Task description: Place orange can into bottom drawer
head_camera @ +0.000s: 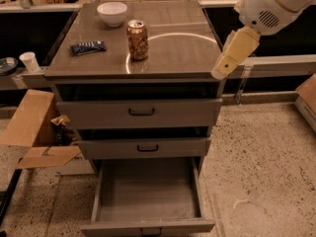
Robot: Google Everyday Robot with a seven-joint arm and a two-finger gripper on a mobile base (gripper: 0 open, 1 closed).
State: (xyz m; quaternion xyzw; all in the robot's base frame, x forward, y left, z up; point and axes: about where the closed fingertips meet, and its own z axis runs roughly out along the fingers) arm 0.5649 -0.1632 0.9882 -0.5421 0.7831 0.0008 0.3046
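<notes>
The orange can (137,39) stands upright on the grey cabinet top (173,58), left of the middle, with its silver top showing. The bottom drawer (148,194) is pulled out towards me and its plain grey inside holds nothing. My gripper (232,56) hangs from the white arm (274,6) at the upper right, over the right front corner of the cabinet top. It is well to the right of the can and holds nothing that I can see.
A white bowl (112,13) and a dark blue snack packet (88,47) lie on the cabinet top behind and left of the can. The two upper drawers (140,112) are slightly out. Cardboard boxes (34,132) stand on the floor at the left.
</notes>
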